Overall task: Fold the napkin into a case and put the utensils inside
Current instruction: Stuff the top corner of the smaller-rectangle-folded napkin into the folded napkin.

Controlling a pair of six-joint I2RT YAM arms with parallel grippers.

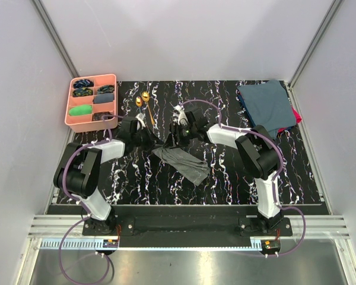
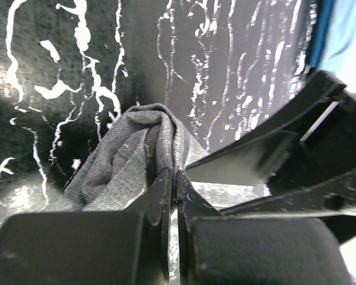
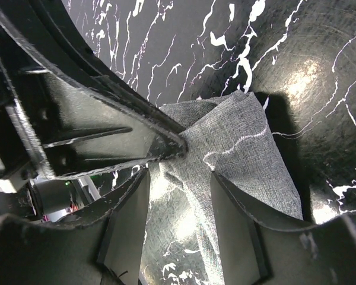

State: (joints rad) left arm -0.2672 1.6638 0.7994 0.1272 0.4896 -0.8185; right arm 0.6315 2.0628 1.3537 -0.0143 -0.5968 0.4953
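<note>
The grey napkin (image 1: 184, 163) lies bunched in a narrow diagonal strip at mid-table, its upper left end raised. My left gripper (image 1: 161, 143) is shut on that raised end; in the left wrist view the napkin (image 2: 127, 163) is pinched between the closed tips of the left gripper (image 2: 173, 176). My right gripper (image 1: 174, 138) faces it from the right and stands open. In the right wrist view the right gripper (image 3: 181, 175) straddles the napkin (image 3: 249, 142) without clamping it, next to the left fingers (image 3: 157, 138). Two gold utensils (image 1: 143, 98) lie at the back, left of centre.
A pink compartment tray (image 1: 86, 126) holding small items stands at the back left. A pile of dark blue-teal cloths (image 1: 266, 102) sits at the back right, with a red cloth edge (image 1: 296, 114) beneath it. Grey walls enclose the black marbled table (image 1: 136, 178).
</note>
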